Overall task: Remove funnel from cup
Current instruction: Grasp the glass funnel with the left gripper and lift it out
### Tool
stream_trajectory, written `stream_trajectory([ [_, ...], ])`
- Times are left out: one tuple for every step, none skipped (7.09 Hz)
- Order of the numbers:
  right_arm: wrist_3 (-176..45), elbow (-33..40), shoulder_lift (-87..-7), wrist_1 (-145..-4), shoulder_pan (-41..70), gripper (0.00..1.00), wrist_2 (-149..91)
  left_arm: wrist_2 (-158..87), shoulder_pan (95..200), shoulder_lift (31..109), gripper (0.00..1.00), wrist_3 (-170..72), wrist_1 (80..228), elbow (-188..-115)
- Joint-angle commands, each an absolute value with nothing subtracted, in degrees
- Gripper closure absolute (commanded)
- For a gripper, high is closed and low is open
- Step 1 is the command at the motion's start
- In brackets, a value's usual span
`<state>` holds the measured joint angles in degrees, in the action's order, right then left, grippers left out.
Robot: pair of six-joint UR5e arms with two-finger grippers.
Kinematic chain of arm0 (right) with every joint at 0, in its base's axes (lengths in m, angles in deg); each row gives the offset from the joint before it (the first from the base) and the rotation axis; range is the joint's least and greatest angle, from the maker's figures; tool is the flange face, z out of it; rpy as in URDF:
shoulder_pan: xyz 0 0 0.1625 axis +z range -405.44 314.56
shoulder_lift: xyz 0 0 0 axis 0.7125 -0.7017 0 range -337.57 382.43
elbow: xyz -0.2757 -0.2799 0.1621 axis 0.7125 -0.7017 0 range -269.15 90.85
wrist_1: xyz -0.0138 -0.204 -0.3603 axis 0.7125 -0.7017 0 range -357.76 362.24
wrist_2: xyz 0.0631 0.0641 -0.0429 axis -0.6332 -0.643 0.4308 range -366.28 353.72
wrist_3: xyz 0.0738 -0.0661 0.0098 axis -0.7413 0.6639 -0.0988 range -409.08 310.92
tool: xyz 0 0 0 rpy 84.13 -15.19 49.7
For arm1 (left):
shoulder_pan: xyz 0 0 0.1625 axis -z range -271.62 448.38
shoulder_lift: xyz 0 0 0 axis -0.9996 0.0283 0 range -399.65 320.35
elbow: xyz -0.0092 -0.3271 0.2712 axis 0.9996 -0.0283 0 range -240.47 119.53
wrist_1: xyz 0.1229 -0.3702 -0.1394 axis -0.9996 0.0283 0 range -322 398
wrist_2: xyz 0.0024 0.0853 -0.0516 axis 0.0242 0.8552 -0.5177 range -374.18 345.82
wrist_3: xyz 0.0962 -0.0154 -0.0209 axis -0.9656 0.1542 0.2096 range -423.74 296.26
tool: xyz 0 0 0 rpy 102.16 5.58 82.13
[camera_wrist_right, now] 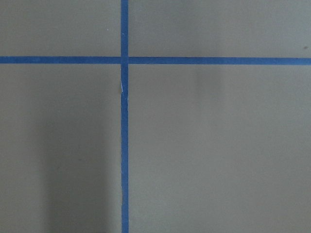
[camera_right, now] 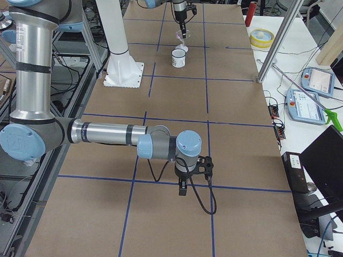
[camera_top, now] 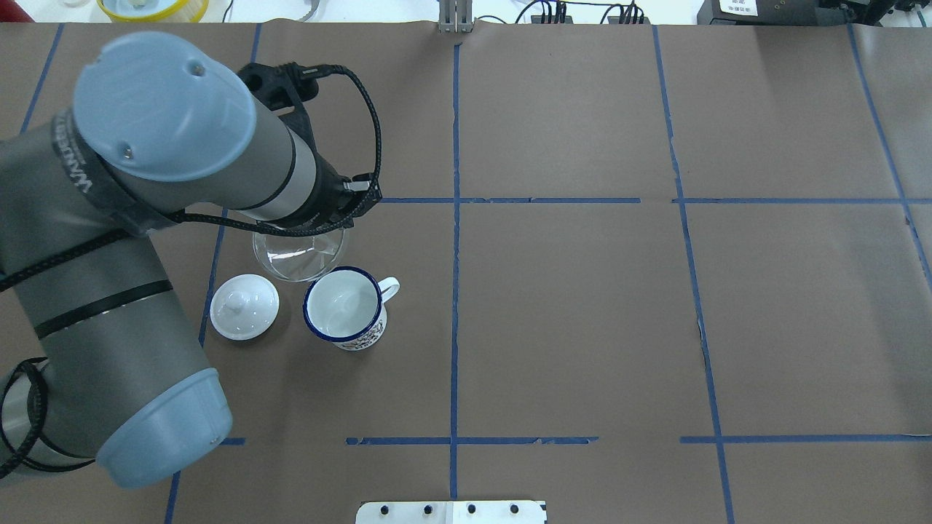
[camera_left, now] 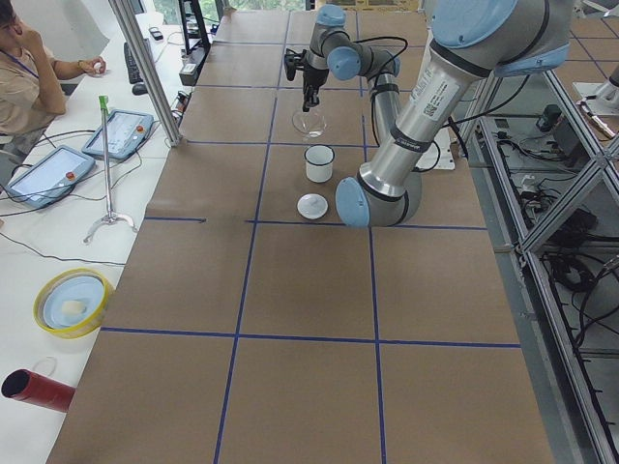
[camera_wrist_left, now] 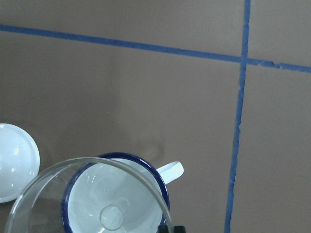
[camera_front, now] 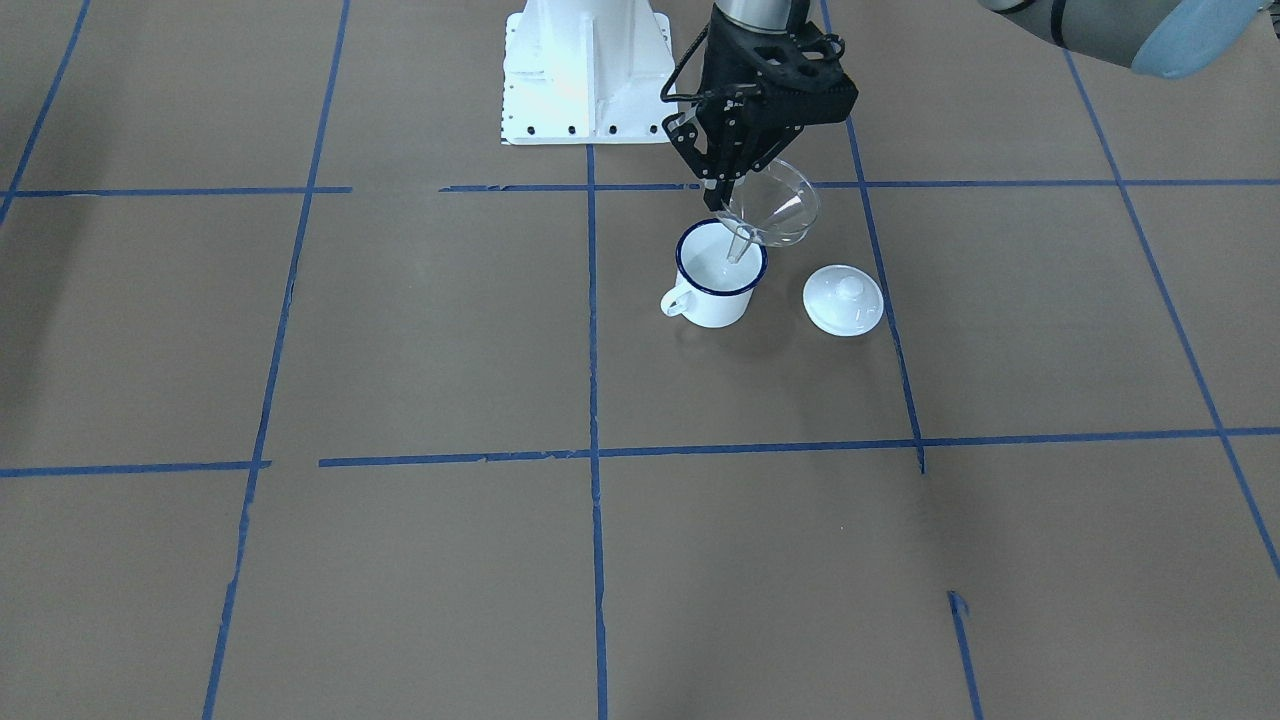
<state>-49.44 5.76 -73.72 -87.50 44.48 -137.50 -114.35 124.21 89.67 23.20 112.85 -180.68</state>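
My left gripper (camera_front: 724, 192) is shut on the rim of the clear plastic funnel (camera_front: 775, 205) and holds it tilted in the air, above and just beside the cup (camera_front: 720, 275). The white mug with a blue rim stands upright on the table, handle out to the side. In the overhead view the funnel (camera_top: 300, 255) hangs clear of the cup (camera_top: 344, 309). The left wrist view shows the funnel bowl (camera_wrist_left: 87, 161) over the cup (camera_wrist_left: 171, 170). My right gripper (camera_right: 182, 188) hangs over bare table far away; I cannot tell if it is open or shut.
A white domed lid with a knob (camera_front: 843, 298) lies on the table close beside the cup, and shows in the overhead view (camera_top: 245, 306). The white stand is behind. Blue tape lines cross the brown table.
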Motion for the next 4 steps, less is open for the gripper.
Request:
stream_trajectory([
  [-49.4, 5.8, -73.7, -87.5, 44.5, 0.0, -137.5, -105.5, 125.2, 85.6, 1.0, 40.9, 132.5, -175.7],
  [-49.4, 5.8, -73.7, -87.5, 44.5, 0.0, -137.5, -99.5, 125.4, 84.5, 1.0, 47.0, 145.0, -169.4],
  [-49.4, 5.8, -73.7, -87.5, 44.5, 0.0, -137.5, -95.3, 125.6, 84.4, 1.0, 51.4, 154.7, -161.7],
  [-49.4, 5.8, -73.7, -87.5, 44.5, 0.0, -137.5, -94.9, 127.5, 84.4, 1.0, 54.4, 161.5, -154.5],
])
